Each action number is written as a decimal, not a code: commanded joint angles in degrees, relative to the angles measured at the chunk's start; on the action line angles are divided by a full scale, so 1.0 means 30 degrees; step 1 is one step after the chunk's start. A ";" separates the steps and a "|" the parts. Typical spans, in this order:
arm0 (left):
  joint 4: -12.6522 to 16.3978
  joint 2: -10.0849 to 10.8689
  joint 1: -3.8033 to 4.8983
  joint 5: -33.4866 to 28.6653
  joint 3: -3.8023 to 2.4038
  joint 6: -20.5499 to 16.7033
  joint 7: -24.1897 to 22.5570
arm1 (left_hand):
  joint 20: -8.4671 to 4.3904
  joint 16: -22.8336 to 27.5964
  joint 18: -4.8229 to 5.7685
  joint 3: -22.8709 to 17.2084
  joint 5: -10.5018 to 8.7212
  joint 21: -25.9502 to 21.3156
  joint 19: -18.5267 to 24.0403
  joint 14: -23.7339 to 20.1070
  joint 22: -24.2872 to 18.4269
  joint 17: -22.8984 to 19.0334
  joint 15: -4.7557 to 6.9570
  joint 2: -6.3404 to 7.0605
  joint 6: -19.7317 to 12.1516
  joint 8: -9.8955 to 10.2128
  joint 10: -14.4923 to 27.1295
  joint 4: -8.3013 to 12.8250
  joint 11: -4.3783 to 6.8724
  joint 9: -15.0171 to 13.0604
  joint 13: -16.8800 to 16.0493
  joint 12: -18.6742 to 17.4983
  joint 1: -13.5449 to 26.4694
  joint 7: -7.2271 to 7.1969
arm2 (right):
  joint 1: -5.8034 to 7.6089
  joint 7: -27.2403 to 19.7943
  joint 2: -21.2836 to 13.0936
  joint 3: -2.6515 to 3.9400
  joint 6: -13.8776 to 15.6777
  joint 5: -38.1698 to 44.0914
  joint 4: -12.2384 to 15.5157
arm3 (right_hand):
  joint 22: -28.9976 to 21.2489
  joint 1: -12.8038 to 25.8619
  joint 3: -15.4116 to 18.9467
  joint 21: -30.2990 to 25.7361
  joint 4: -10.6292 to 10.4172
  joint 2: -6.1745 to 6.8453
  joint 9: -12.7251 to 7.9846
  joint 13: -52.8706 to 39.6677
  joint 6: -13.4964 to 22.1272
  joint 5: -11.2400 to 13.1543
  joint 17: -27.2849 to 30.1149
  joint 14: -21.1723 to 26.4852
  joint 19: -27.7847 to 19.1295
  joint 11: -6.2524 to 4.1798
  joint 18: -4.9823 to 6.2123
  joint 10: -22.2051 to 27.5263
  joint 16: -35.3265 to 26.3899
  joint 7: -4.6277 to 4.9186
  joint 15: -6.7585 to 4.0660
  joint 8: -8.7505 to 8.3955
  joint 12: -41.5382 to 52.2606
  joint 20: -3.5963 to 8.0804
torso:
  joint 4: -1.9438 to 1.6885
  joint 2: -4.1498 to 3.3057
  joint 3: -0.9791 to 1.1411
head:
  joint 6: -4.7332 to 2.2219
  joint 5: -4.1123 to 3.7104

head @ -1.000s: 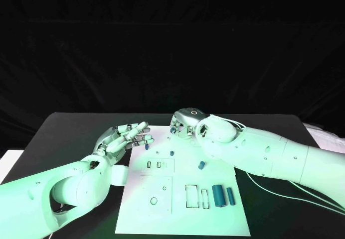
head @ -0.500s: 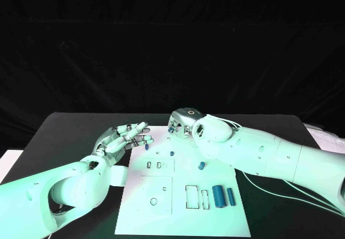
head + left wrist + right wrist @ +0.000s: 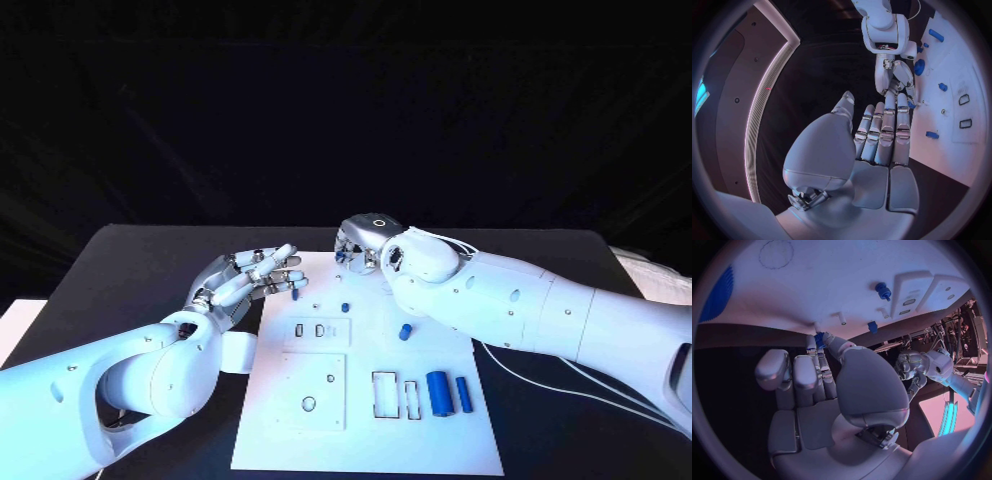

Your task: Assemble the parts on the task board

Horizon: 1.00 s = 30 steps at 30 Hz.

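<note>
Now, by label:
Table: black table carries the white rectangular task board at its middle.
Right hand: right hand has edged slightly leftward over the board's far edge; it pinches a small blue part.
Left hand: left hand is unchanged at the board's far-left corner, fingers straight and apart, holding nothing.
Parts: two blue cylinders lie near the board's right edge.

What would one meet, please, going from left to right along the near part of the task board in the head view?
Oval hole → rectangular slot → narrow slot → large blue cylinder → slim blue part.
</note>
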State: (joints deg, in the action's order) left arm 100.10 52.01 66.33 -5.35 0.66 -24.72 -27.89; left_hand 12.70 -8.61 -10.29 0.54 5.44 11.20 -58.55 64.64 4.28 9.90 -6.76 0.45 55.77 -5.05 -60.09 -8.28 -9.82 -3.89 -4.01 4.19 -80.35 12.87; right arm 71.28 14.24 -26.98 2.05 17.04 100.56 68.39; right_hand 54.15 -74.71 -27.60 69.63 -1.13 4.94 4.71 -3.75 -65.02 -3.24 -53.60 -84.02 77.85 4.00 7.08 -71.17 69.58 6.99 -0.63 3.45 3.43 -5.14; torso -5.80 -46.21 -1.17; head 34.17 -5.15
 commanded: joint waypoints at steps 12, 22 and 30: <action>0.0046 0.0047 0.0052 -0.0014 -0.0016 0.0405 -0.0004 | 0.0138 0.0101 -0.0052 0.0044 -0.0082 -0.0109 -0.0008 -0.0054 -0.0017 0.0017 -0.0073 -0.0121 -0.0049 0.0114 0.0118 0.0068 -0.0047 0.0019 0.0027 -0.0087 0.0027 0.0071 | -0.0136 0.0599 -0.0529 -0.0088 -0.0111 0.0653 0.0639 | 0.0031 0.0092 0.0017 0.0063 -0.0113 0.0089 -0.0008 0.0021 0.0067 -0.0008 -0.0020 -0.0457 -0.0097 -0.0038 -0.0194 0.0159 0.0109 0.0122 -0.0045 0.0056 0.0012 0.0017 | 0.0019 -0.0017 0.0006 | 0.0133 0.0028; -0.0017 0.0101 0.0054 -0.0015 -0.0016 0.0401 0.0008 | 0.0144 0.0129 -0.0053 0.0061 -0.0084 -0.0130 -0.0004 -0.0068 -0.0027 0.0031 -0.0079 -0.0117 -0.0065 0.0130 0.0142 0.0116 -0.0051 0.0017 0.0026 -0.0098 0.0002 0.0069 | -0.0151 0.0622 -0.0902 -0.0085 0.0334 0.0756 0.1089 | 0.0064 0.0109 0.0038 0.0094 -0.0133 0.0148 0.0009 -0.0003 -0.0002 -0.0008 -0.0075 -0.0462 -0.0099 -0.0058 -0.0192 0.0085 0.0161 0.0108 -0.0054 0.0101 0.0054 0.0009 | 0.0027 -0.0039 0.0002 | 0.0119 -0.0001; -0.0005 0.0097 0.0056 -0.0015 -0.0016 0.0422 0.0025 | 0.0145 0.0134 -0.0053 0.0062 -0.0083 -0.0134 -0.0004 -0.0070 -0.0029 0.0033 -0.0081 -0.0117 -0.0069 0.0133 0.0147 0.0126 -0.0051 0.0017 0.0027 -0.0101 -0.0005 0.0068 | -0.0154 0.0559 -0.0844 -0.0085 0.0195 0.0695 0.1077 | 0.0070 0.0204 0.0108 0.0112 -0.0205 0.0265 0.0009 -0.0007 0.0001 0.0035 -0.0056 -0.0453 -0.0116 -0.0049 -0.0187 0.0076 0.0174 0.0112 -0.0050 0.0096 0.0047 0.0001 | -0.0008 -0.0041 -0.0014 | 0.0117 -0.0056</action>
State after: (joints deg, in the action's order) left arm 99.98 52.35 66.39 -5.36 0.67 -24.65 -27.58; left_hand 12.70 -8.59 -10.28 0.70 5.44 10.99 -58.55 64.64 4.29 9.94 -6.76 0.46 55.77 -5.01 -60.05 -8.11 -9.86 -3.88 -4.01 4.19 -80.35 12.87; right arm 70.86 15.53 -29.60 1.81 17.76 101.82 71.61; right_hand 54.33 -74.18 -27.19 69.63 -1.51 5.48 4.79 -3.74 -64.78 -3.21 -53.78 -84.02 77.85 3.85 7.08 -70.89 69.80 7.05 -0.63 3.52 3.43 -5.14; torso -5.77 -46.33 -1.18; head 34.52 -5.28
